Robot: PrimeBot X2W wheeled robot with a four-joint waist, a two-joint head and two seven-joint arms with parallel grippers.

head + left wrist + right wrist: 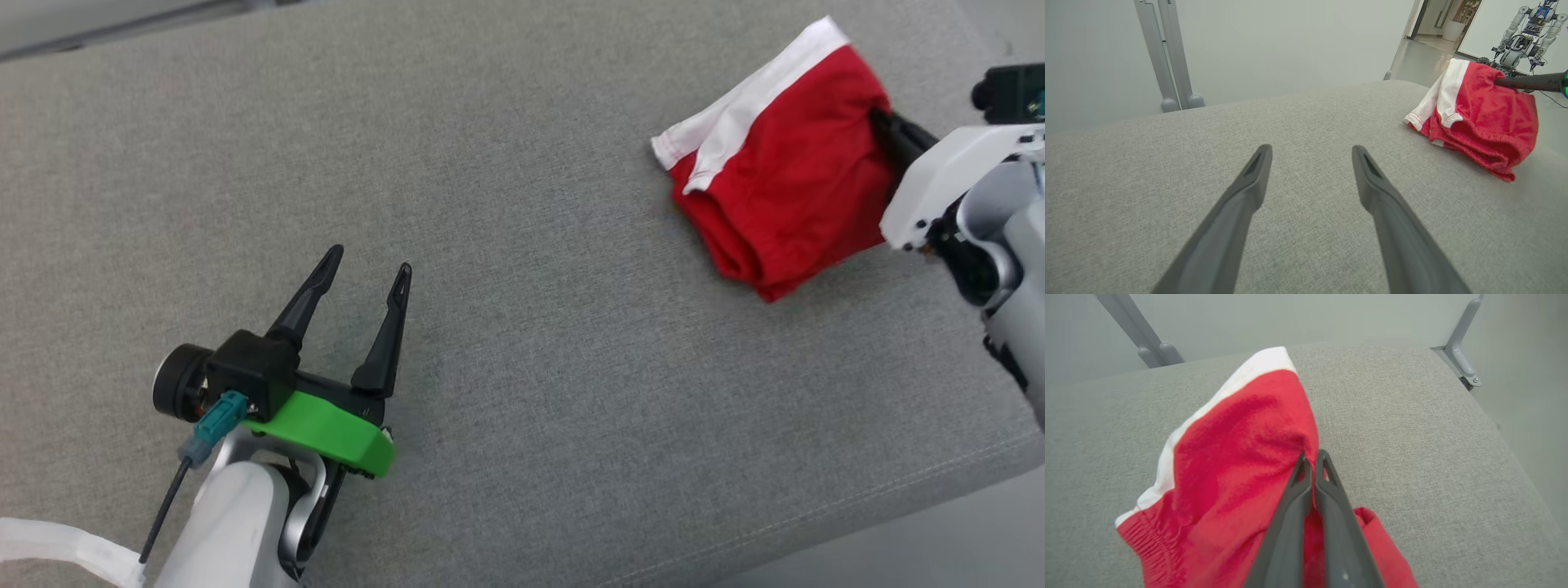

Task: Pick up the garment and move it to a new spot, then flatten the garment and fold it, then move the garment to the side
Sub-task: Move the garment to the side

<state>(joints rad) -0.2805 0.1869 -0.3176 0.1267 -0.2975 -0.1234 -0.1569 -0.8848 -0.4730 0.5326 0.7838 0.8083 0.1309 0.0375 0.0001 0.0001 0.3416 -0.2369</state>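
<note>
Bright, even, diffuse light, faint shadow under garment (784, 163), wide-angle bowing at edges

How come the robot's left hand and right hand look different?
The left gripper has its fingers spread wide apart; the right gripper has its fingers pressed together. The left gripper holds nothing; the right gripper pinches the red and white garment. The left gripper is over bare grey cushion, away from the garment; the right gripper is at its edge. Both have two long dark fingers.
</note>
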